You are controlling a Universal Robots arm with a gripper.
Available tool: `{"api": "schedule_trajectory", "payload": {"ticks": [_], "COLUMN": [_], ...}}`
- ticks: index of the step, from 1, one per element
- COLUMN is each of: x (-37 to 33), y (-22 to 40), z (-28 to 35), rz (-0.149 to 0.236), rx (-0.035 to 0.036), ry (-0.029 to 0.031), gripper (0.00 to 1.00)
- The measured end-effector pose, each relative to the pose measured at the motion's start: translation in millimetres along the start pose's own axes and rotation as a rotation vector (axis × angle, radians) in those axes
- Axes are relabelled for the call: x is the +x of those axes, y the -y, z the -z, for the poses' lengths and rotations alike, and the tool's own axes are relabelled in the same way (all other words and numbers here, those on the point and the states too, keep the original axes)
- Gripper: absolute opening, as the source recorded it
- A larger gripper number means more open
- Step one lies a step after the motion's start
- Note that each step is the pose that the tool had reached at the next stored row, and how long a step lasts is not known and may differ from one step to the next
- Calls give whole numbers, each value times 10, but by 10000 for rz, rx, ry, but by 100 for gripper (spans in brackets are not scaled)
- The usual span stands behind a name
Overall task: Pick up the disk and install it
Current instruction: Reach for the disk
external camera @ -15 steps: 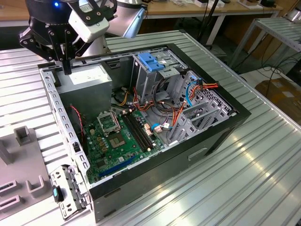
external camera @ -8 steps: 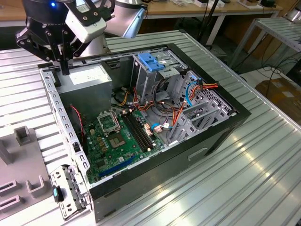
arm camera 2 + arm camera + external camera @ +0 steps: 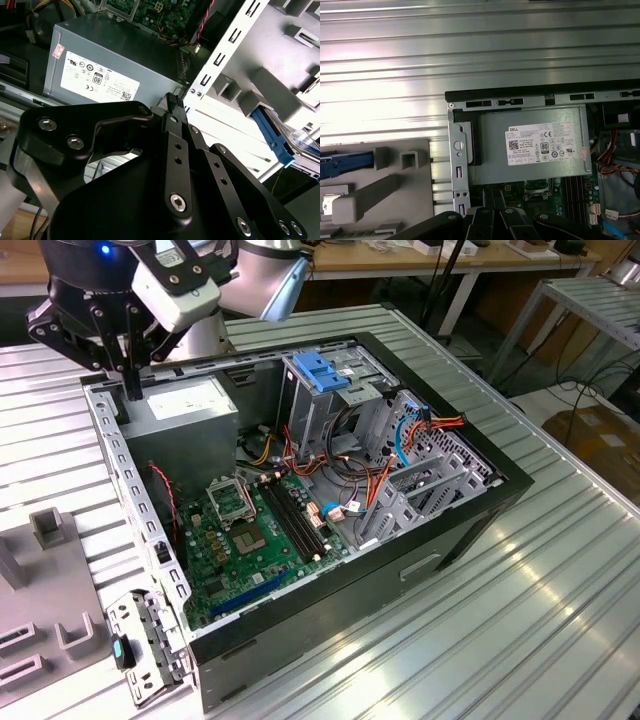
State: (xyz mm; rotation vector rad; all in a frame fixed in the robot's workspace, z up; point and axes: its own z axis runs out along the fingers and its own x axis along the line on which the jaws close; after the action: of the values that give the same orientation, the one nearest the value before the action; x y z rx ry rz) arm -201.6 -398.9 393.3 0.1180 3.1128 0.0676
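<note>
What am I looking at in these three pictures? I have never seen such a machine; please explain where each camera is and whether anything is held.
The machine is one robot arm ending in a black gripper. The exterior view comes from a camera standing apart; both wrist views come from cameras riding on the arm. On the ribbed metal table lies an open computer case. The gripper hangs over its corner, beside the grey box with a white sticker. Its fingers look closed and hold nothing. Beside the case sits a grey tray; the blue-railed piece on it seems to be the disk, not yet picked up.
</note>
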Motion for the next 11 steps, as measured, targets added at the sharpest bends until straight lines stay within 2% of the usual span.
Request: {"api": "schedule_trajectory", "payload": {"ticks": [11], "x": [96], "y": [7], "z": [3], "rz": [0], "rx": [0], "ry": [0], "gripper": [11]}}
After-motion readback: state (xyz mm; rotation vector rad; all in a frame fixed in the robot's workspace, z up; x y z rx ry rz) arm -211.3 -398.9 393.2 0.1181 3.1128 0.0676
